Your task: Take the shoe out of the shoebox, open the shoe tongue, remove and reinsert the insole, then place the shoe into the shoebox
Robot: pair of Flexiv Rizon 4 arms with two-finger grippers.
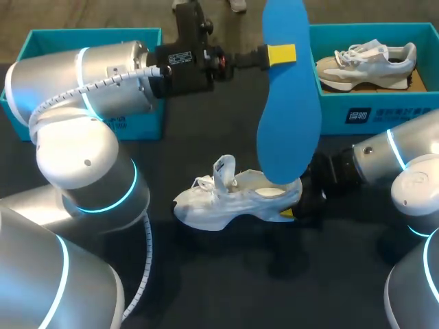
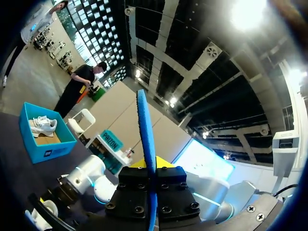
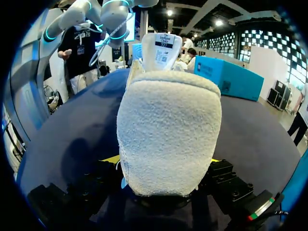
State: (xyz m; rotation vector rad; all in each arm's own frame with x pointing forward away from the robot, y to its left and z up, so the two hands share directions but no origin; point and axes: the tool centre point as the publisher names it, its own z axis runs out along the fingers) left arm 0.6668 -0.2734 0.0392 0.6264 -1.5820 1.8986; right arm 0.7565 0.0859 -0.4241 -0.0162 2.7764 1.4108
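Observation:
My left gripper is shut on a blue insole near its middle. The insole hangs upright, its lower end over the heel opening of a white shoe. In the left wrist view the insole stands edge-on, pinched in the left gripper. The shoe rests on the dark table with its tongue pulled up. My right gripper is clamped on the shoe's heel from both sides. The right wrist view shows the fuzzy heel filling the right gripper, with the tongue ahead.
A teal shoebox stands at the back left, partly behind my left arm. A second teal shoebox at the back right holds another pale shoe. Bare dark table lies in front of the shoe.

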